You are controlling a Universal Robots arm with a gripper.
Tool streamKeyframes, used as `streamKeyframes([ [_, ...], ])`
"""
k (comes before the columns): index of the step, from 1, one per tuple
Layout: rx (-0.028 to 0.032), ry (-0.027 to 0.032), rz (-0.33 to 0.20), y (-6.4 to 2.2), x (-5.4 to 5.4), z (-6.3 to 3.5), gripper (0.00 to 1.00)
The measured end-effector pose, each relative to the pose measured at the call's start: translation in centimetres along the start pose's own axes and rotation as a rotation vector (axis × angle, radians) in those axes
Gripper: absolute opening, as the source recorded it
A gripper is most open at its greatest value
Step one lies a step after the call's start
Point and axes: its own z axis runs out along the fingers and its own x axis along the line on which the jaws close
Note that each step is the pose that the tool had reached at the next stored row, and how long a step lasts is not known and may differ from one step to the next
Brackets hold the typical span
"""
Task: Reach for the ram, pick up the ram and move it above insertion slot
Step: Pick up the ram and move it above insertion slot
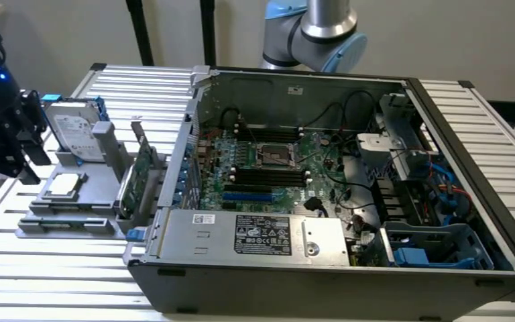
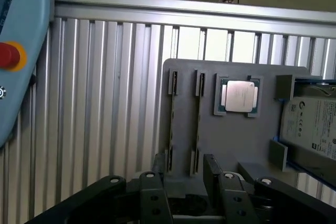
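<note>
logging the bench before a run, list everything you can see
table: one, ribbed silver, under everything
computer case: one, dark grey, open, mid-table
motherboard: one, green, inside case
power supply: one, silver, case front
holder: one, grey, exterior view's left of case
processor: one, silver, in a holder pocket
hard drive: one, silver, at holder's edge
green card: upright, between holder and case
button box: one, light blue, red button
arm: one, silver-blue, behind case
gripper: one, black, open, over holder
</note>
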Motion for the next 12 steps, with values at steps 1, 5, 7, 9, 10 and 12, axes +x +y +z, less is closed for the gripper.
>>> streamKeyframes([
  [1,0.0000,0.0000,0.000,0.00,0.0,0.18,0.42],
  [5,0.0001,-0.0001,0.000,0.02,0.0,0.92,0.42],
  [7,0.0000,0.0000,0.000,0.05,0.0,1.28,0.42],
  [9,0.0001,-0.0001,0.000,0.09,0.0,1.65,0.42],
  [10,0.0001,-0.0001,0.000,0.12,0.0,1.82,0.42],
  [12,0.0001,-0.0001,0.000,0.15,0.0,2.19,0.42],
])
